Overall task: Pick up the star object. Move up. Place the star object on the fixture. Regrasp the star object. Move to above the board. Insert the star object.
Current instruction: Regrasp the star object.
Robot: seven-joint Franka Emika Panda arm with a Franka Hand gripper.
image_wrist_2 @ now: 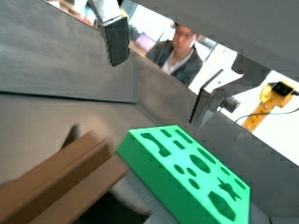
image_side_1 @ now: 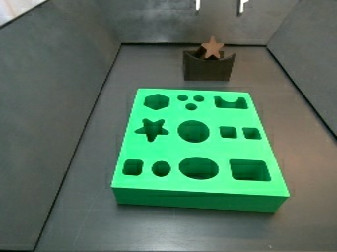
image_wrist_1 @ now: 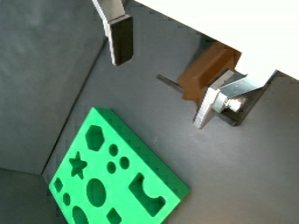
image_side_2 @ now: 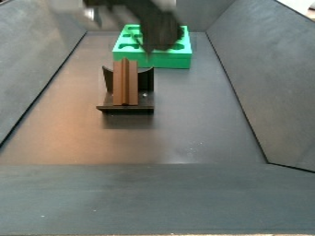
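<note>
Gripper fingers [image_wrist_1: 163, 74] hang spread wide with nothing between the pads, raised well above the floor; in a side view only the two silver tips [image_side_1: 219, 6] show at the very top of the frame, over the far end where the fixture [image_side_1: 207, 67] stands. The star object [image_side_1: 211, 46] sits in the notch on top of that fixture, apart from the gripper, and in a wrist view it appears as a brown block [image_wrist_1: 208, 70] on the dark bracket, just beside one finger plate. From the opposite side it reads as an upright wooden slab [image_side_2: 125, 84] resting edge-on in the holder. The board [image_side_1: 198, 148] lies flat in the middle of the floor, its star cutout [image_side_1: 153, 128] near the board's left edge, empty. The regrasp looks to be the step in hand, and that is where trouble could come: the star only rests in the notch, so a descent that is off-centre could let one finger strike it first and tip or roll it out. A pinch across the points rather than the flat faces might let it twist in the pads, and then its points would not line up with the cutout, jamming on the board's green rim at insertion.
</note>
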